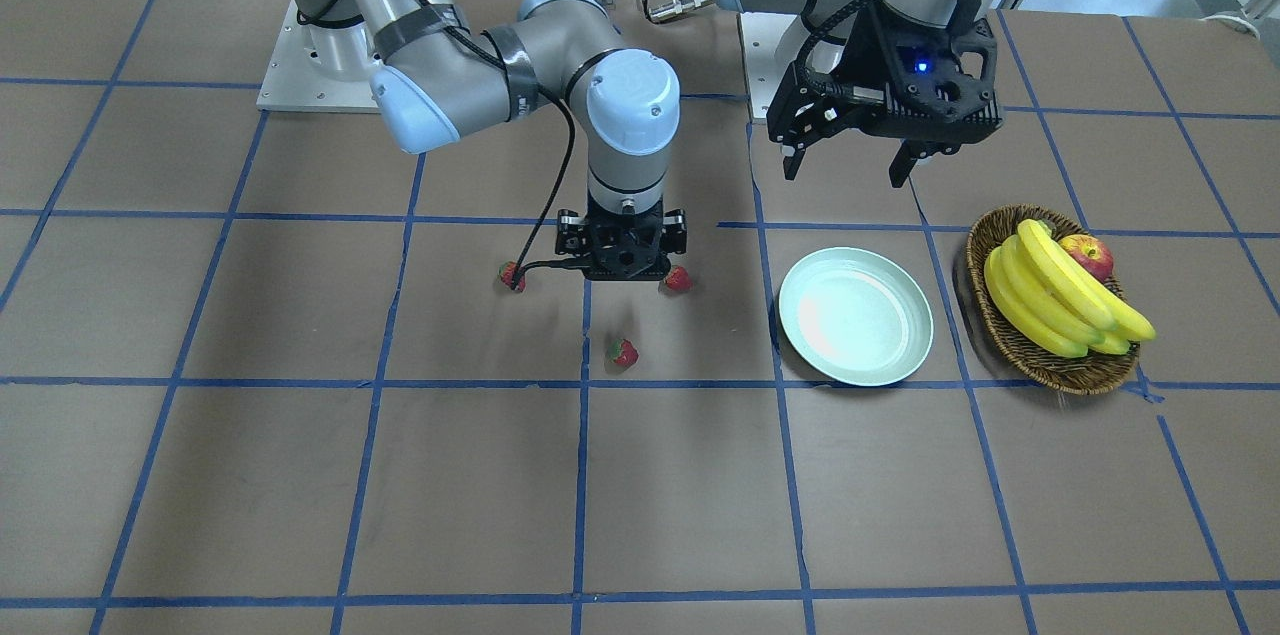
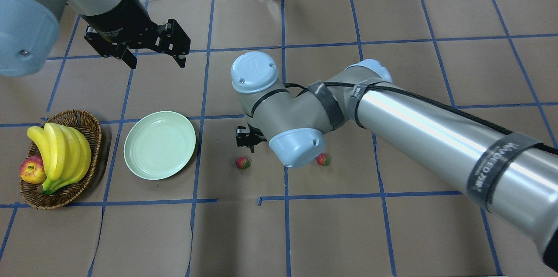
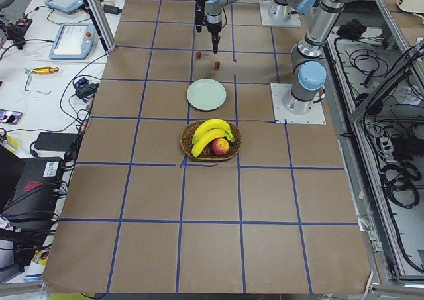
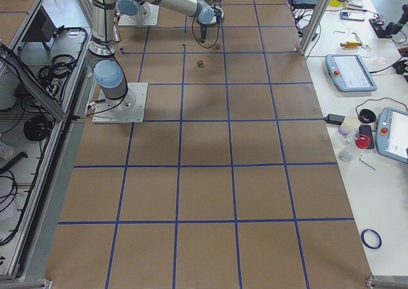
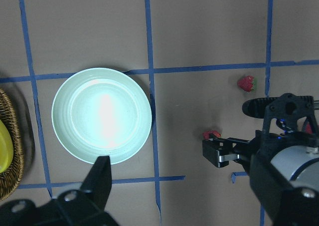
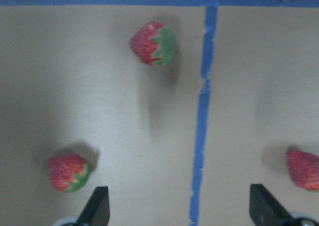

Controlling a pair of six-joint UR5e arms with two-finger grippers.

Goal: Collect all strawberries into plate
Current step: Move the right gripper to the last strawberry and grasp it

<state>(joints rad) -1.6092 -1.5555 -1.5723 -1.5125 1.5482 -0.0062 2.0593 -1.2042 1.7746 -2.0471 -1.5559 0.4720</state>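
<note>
- Red strawberries (image 1: 623, 352), three, on worktop (image 1: 300, 475); plate (image 2: 159, 145) bare, at their 9 o'clock overhead.
- Right claw (image 6: 180, 207) spread above them; left claw (image 1: 845, 170) parted.
- Centre on one, drop straight, close gently.

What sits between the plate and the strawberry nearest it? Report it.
Nothing but bare table crossed by one blue tape line, between the plate and the nearest strawberry; the overhead view shows it.

Pale print on a black strap (image 2: 501, 171) round the right arm (image 2: 418, 124) seems to read "VANCEED"; the smaller characters beside it are too blurred. A second strap (image 2: 354, 98) nearer the wrist bears white marks that cannot be read.
</note>
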